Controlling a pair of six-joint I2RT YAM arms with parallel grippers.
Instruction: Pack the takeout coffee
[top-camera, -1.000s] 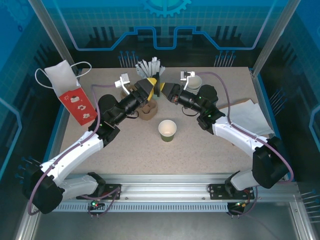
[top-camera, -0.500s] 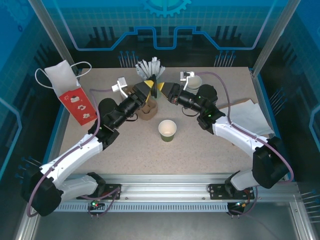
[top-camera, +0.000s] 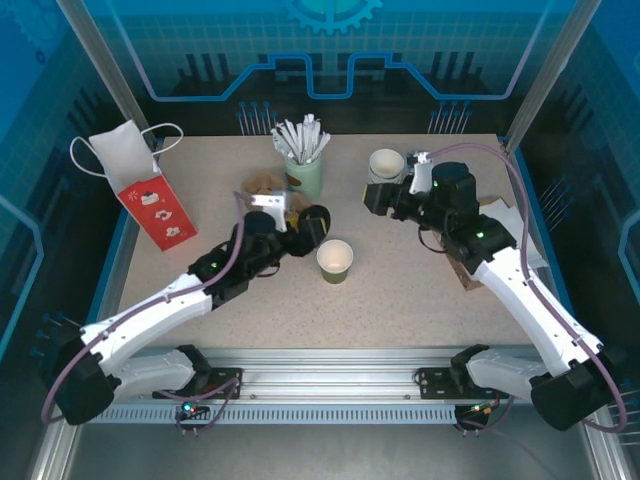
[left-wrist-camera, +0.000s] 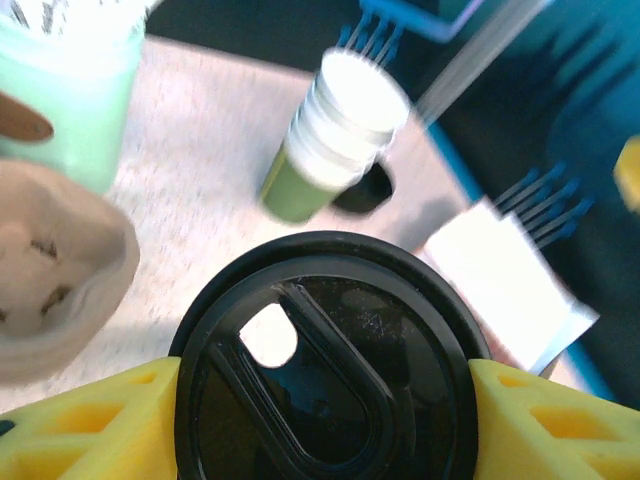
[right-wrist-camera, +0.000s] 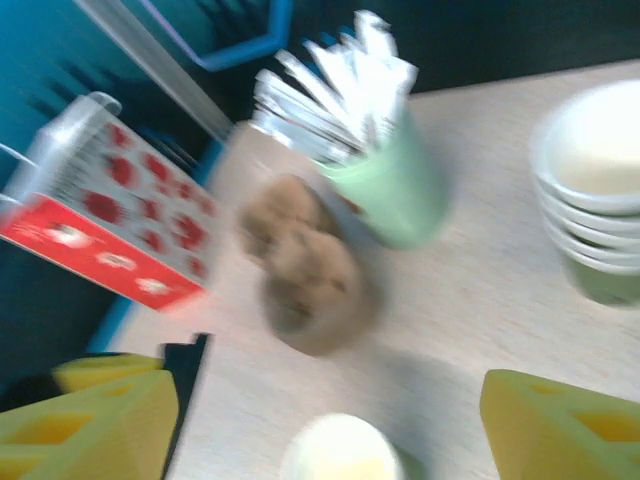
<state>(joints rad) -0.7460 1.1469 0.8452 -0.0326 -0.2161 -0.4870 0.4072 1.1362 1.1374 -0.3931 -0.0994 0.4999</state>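
An olive-green paper cup stands lidless mid-table, its pale inside showing. Its round black lid is clamped edge to edge in my left gripper, just left of the cup and above the table. In the left wrist view the lid spans the gap between the yellow fingers of the left gripper. My right gripper hovers behind and right of the cup. In the blurred right wrist view it stands open and the cup's rim shows low between the fingers.
A pale green cup of white sticks and a brown pulp carrier stand at the back. A stack of white-rimmed cups is back right. A red and white bag stands left. White napkins lie right.
Both grippers have left the spot by the stick cup where they met. The left one came down toward the lidless cup with the black lid. The right one drew back to the right.
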